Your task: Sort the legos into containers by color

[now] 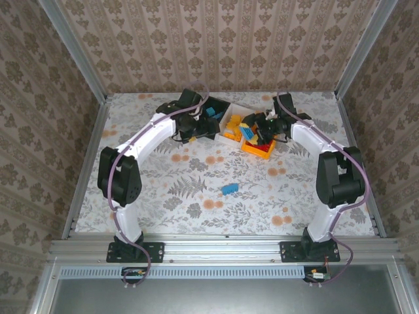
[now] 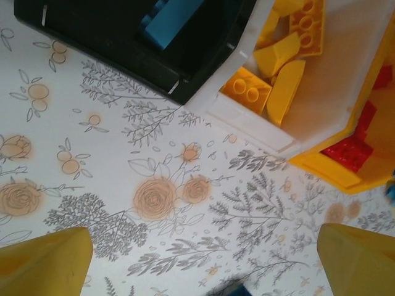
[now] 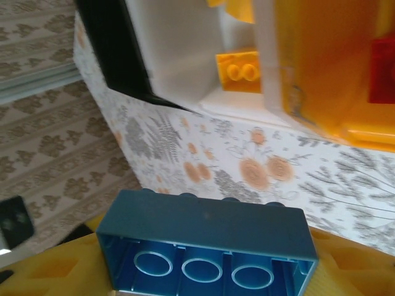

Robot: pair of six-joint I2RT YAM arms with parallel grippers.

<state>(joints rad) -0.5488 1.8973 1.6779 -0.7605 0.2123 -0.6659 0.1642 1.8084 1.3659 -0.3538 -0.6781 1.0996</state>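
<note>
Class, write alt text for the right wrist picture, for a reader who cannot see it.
A blue brick, hollow underside facing the camera, is gripped between the right gripper's yellow fingers. Beyond it on the flowered table stand a black bin, a white bin holding a yellow brick, and an orange-yellow bin with a red brick inside.

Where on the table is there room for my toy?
Bare: the table from the bins down to the loose blue brick, and from that brick to the near rail. Crowded: around the bins, where the left gripper and the right gripper with its held blue brick hang.
</note>
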